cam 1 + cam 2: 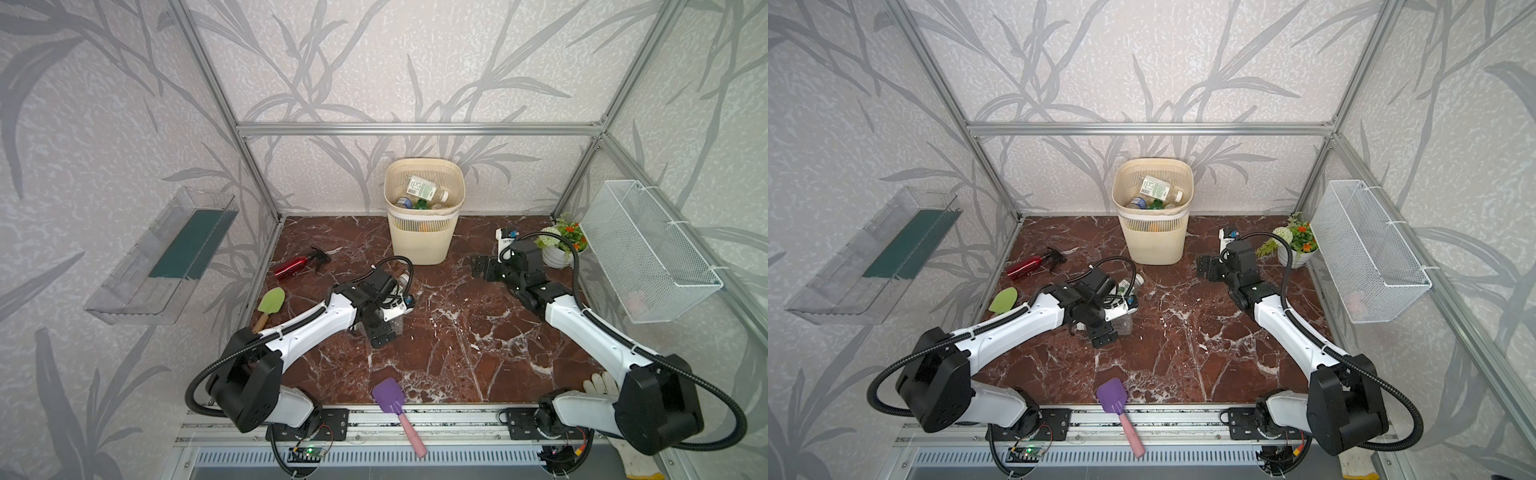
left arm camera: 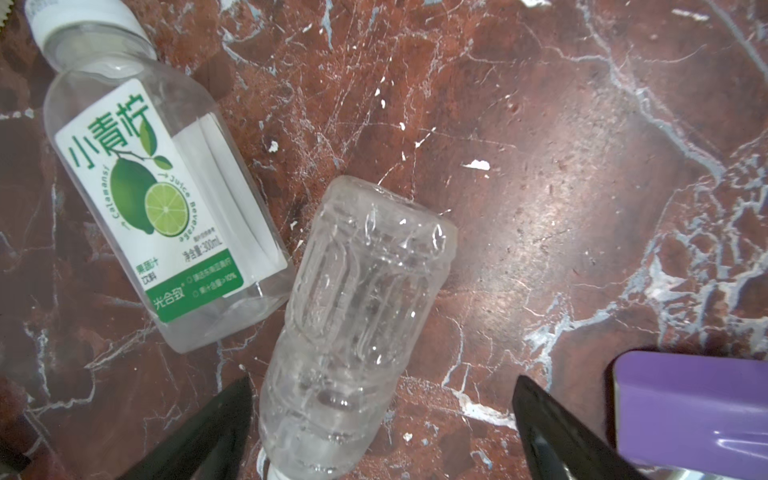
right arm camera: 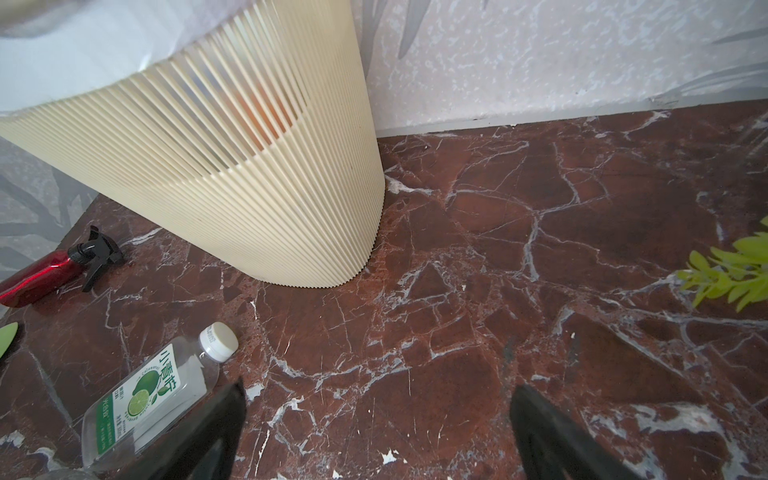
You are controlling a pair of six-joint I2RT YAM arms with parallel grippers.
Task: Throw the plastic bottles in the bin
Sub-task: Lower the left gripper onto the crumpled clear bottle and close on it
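Clear bottle lies on the surface between the spread jaws of the left tool, long axis pointing away from it, lime-label bottle just beside. Right tool, also spread and empty, hangs near the bin.

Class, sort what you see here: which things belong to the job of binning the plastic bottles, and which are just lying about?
Job in hand: cream slatted bin; bottles inside it; lime-label bottle; clear unlabelled bottle.

Lying about: red spray bottle; green trowel; purple scoop; potted plant; wire-mesh basket; clear tray.
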